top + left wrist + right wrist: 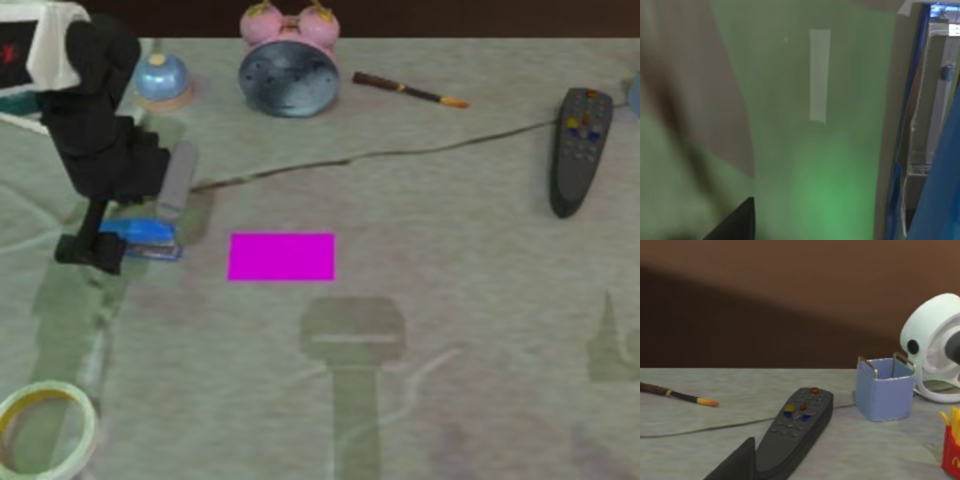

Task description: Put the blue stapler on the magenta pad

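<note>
Two arms are yours here, but only the left one is working: your left end effector (130,240) is down at the desk's (470,330) left side, right over the blue stapler (145,238), whose blue body shows just beyond the dark fingers. You cannot tell from the top view whether those fingers are clenched on it or only straddling it, and the left wrist view gives you little more than a blue edge close against the lens. Check that before you lift.

I judge the stapler to be rigid and fairly light, with a smooth rounded plastic top that could slip under a pinch. Take it across its narrow width, on the flat sides near mid-length, so the metal base stays level and the top arm does not hinge open.

Just to its right lies the magenta pad (281,257), flat and bare, near but not touching the stapler. The carry looks short and sideways, and the path between them appears free.

Farther right, the remote control (580,150) sits well apart near the desk's right side. Your right arm is parked out there, its wrist view looking across that remote; its fingers' state cannot be read.
</note>
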